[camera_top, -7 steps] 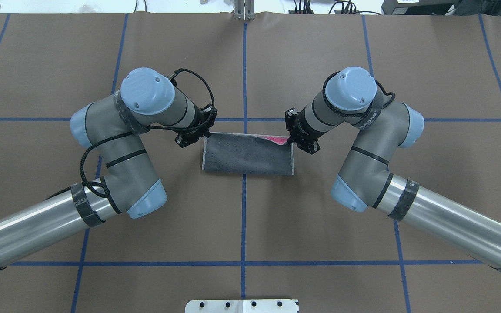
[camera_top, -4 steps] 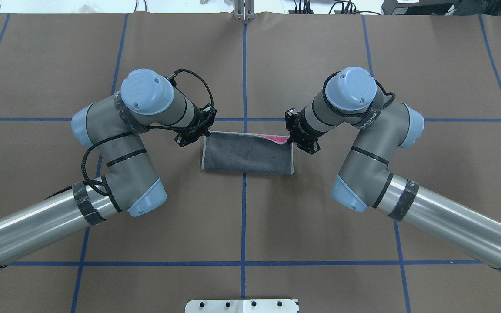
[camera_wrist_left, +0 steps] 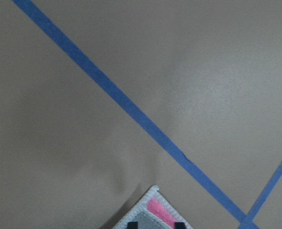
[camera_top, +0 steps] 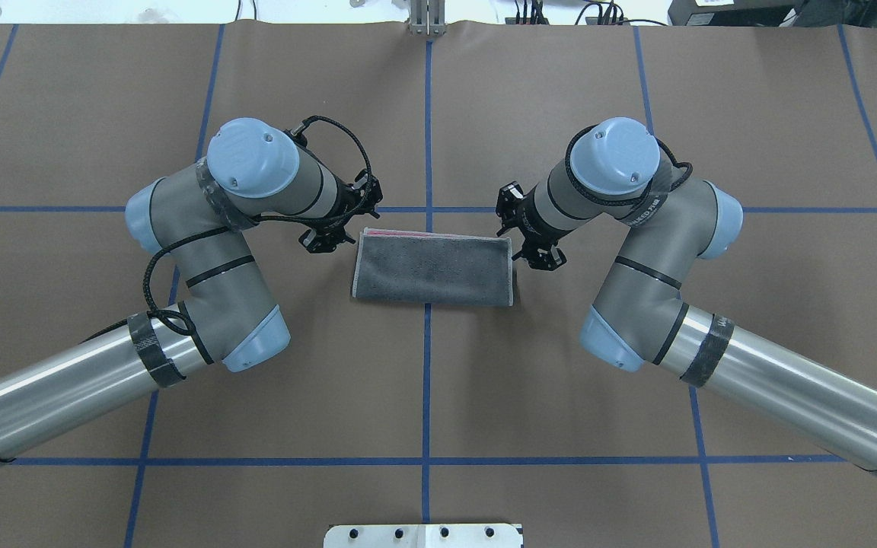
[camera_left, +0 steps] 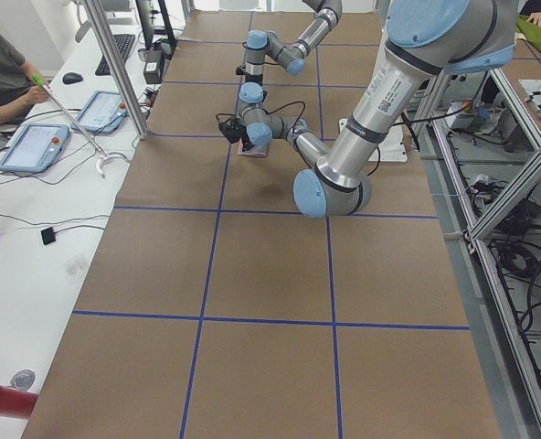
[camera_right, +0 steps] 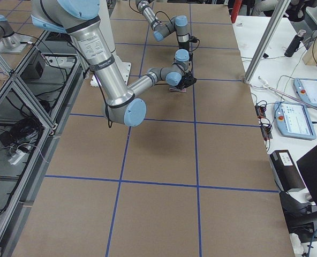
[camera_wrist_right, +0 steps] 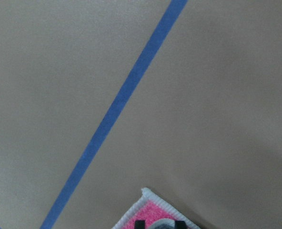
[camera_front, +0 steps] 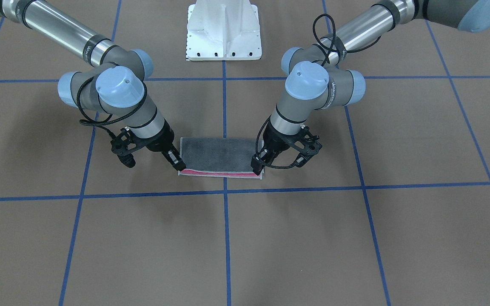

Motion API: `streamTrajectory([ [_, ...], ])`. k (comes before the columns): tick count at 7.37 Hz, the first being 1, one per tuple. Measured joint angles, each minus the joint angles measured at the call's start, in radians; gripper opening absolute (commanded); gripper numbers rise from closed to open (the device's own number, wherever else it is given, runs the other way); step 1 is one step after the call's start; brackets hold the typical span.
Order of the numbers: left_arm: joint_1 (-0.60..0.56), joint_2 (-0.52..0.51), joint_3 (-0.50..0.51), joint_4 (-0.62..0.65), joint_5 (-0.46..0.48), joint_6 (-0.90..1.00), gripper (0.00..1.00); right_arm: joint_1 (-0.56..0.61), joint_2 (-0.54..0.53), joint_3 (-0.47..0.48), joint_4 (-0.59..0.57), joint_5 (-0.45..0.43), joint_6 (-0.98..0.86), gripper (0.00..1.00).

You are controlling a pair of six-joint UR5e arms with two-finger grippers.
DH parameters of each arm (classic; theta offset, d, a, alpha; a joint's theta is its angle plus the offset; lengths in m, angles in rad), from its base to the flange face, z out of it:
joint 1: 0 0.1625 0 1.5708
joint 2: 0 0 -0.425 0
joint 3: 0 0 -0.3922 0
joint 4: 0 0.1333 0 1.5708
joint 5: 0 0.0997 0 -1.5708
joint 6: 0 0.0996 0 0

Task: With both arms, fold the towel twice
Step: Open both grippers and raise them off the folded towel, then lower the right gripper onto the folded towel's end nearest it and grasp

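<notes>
Two sets of fingers, both mine, meet the small square terry towel [camera_top: 432, 270]. It lies folded at the middle of the brown table [camera_top: 560, 380], dark grey face up, with a pink strip along its 12 o'clock edge. From overhead, my left fingers [camera_front: 257, 165] touch its 10 o'clock corner and my right fingers [camera_front: 177, 161] its 2 o'clock corner. Each pair stands narrowly apart with grey cloth between the tips; whether they pinch it I cannot tell.

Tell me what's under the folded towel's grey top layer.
Only a pink strip of the towel's lower layer shows, along the edge away from the robot; the rest is covered.
</notes>
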Motion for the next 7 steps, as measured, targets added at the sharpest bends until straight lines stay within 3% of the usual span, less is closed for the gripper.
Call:
streamTrajectory([
  [3, -0.028, -0.01, 0.002, -0.018, -0.01, -0.004, 0.63, 0.0, -0.02, 0.049, 0.004, -0.001, 0.033, 1.0],
  [7, -0.057, -0.014, -0.002, -0.016, -0.058, -0.004, 0.65, -0.061, -0.12, 0.161, 0.05, -0.066, 0.237, 0.97],
])
